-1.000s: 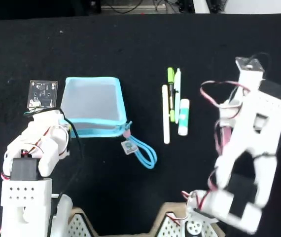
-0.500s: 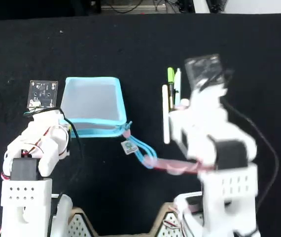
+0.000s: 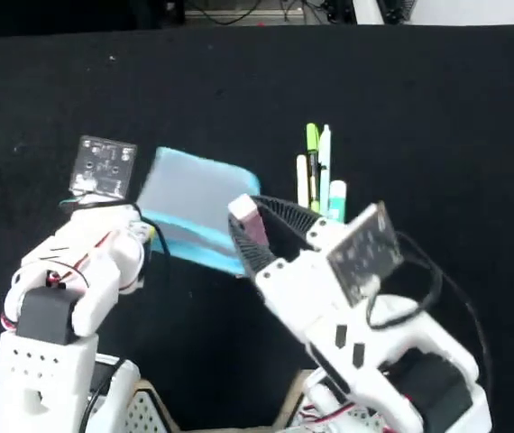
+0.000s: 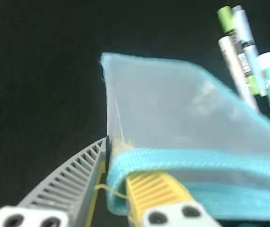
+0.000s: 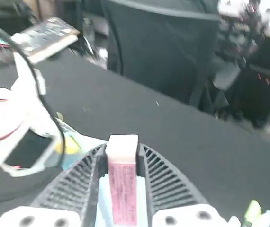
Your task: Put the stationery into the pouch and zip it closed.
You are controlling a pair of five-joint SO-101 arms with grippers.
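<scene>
The left fingers [image 4: 150, 190] pinch the pouch [image 4: 173, 109] edge (blue zip trim); the right fingers [image 5: 166, 185] clamp an eraser [image 5: 122, 182].

**Table stock, counted by kind**

Pouch [image 3: 194, 194], pale blue mesh: 1.
Eraser [image 3: 248, 221], pink sleeve: 1.
Highlighter [image 3: 312, 144], green: 1.
Pens: 2, namely white pen [image 3: 302, 180] and pale blue pen [image 3: 325, 162].
Glue stick [image 3: 336, 203]: 1.
Stationery pieces in all: 5.

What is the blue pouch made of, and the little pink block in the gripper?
The pouch looks like thin, half see-through mesh or plastic, with a woven turquoise fabric band along its edge. The pink block looks like matte rubber, probably an eraser; its white end suggests the pink part may be a sleeve.
</scene>
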